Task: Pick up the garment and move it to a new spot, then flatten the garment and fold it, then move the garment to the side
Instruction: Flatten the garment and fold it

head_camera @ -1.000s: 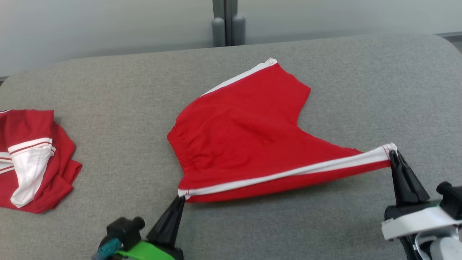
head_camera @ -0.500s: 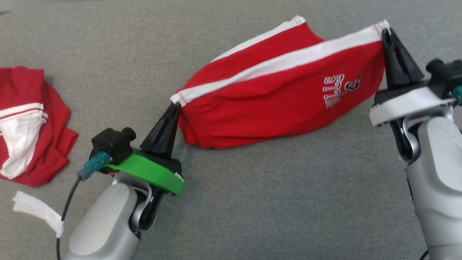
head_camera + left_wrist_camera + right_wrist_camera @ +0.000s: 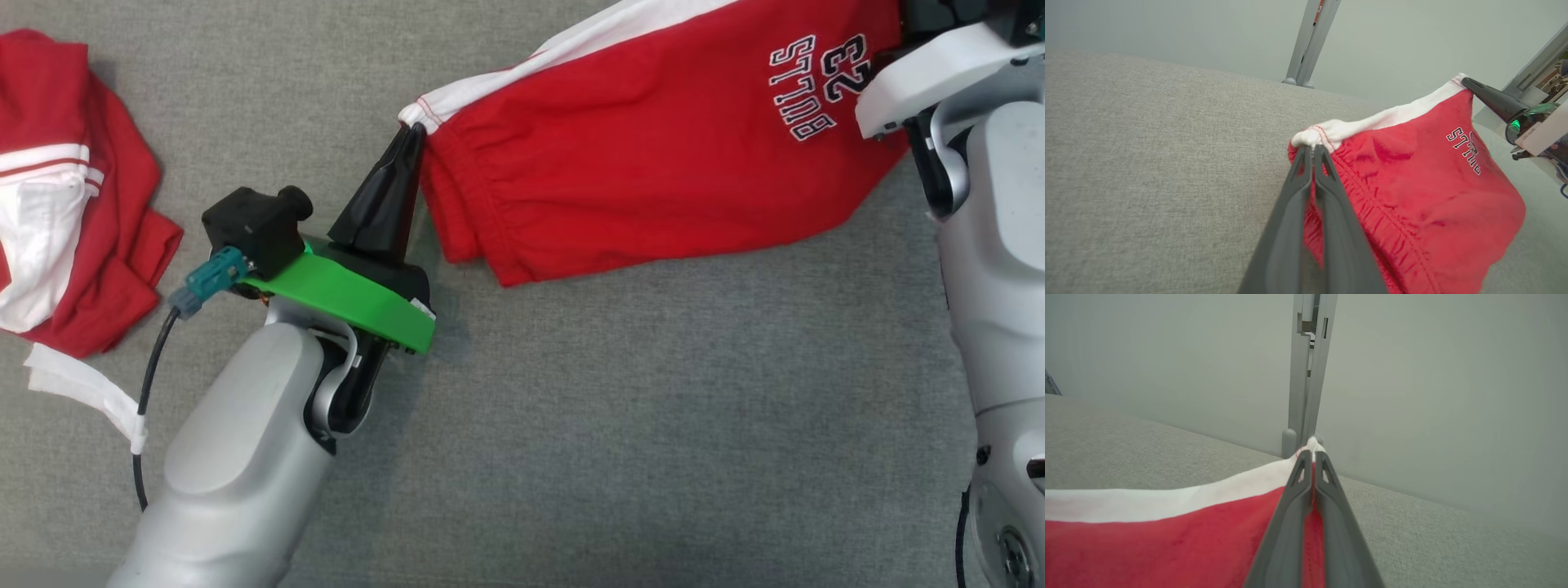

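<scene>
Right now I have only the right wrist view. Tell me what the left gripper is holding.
Observer: The left gripper is shut on the waistband corner of the red shorts, at the end of the white stripe.
Operator: Describe how the cloth hangs.
Observer: It sags in a pouch between the left gripper and the right gripper.
Operator: Name anything lying nearby.
Observer: A second red-and-white garment lies crumpled to the robot's left, apart from the shorts.
</scene>
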### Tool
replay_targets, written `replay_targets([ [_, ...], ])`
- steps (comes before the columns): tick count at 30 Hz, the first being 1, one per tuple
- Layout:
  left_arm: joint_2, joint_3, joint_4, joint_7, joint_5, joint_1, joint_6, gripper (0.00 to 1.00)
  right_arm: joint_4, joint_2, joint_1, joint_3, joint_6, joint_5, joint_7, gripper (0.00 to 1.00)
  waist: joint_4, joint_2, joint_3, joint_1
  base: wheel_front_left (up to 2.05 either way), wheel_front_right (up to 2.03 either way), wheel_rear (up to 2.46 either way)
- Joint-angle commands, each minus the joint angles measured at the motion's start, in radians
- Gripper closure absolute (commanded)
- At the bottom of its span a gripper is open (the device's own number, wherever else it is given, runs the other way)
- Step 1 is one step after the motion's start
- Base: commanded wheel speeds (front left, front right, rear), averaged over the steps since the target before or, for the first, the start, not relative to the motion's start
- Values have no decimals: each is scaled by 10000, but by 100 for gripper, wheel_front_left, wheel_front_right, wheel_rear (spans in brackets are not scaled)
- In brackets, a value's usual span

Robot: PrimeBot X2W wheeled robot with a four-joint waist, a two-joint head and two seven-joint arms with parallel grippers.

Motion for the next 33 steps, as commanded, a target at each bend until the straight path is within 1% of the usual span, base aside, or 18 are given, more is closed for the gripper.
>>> replay_targets([
  [1, -44, 107, 71, -6, 27, -166, 19, 7, 138, -13, -170, -156, -18, -151, -46, 0, 359, 0, 482, 0, 0, 0, 0],
  [2, -102, 144, 89, -6, 30, -157, 19, 0, 148, 58, -203, -220, -18, -156, -47, 0, 365, 0, 497, 0, 0, 0, 0],
  [4, -212, 305, 107, -6, 89, -62, 19, 0, 76, 96, -166, -311, -18, -216, -46, 0, 369, 0, 501, 0, 0, 0, 0],
  [6, -304, 444, 99, -6, 137, 160, 19, 0, -27, 107, 111, -476, -18, 24, -46, 0, 377, 0, 431, 0, 0, 0, 0],
  [7, -334, 540, 83, -6, 186, 286, 19, 0, -39, 121, 307, -714, -18, 247, -46, 0, 386, 0, 371, 0, 0, 0, 0],
  [11, -479, 865, -24, -6, 296, 684, 19, 0, 139, -10, 1000, -623, -18, 546, -46, 0, 384, 0, 224, 0, 0, 0, 0],
  [16, -524, 979, -58, -6, 423, 1072, 19, 0, 1007, -236, 1615, -494, -18, 836, 133, 0, 414, 0, 88, 0, 0, 0, 0],
  [19, -536, 988, -3, -6, 510, 1203, 19, 0, 1676, -152, 1727, -223, -18, 998, 708, 0, 418, 0, 8, 0, 0, 0, 0],
  [21, -523, 995, 49, -6, 578, 1253, 19, 0, 1948, -143, 1742, 32, -18, 1162, 901, 93, 405, 0, -84, 0, 0, 0, 0],
  [22, -532, 1023, 68, -6, 584, 1297, 19, 0, 2038, -141, 1742, 121, -18, 1239, 943, 100, 392, 0, -138, 0, 0, 0, 0],
  [27, -562, 1317, 229, -6, 756, 1641, 19, 0, 2257, -196, 1910, 294, -18, 1821, 653, 100, 178, 0, -701, 0, 0, 0, 0],
  [33, -668, 1727, 447, -6, 961, 2438, 19, 0, 2228, -399, 2621, 43, -18, 2485, 165, 100, -228, 0, -1736, 0, 0, 0, 0],
])
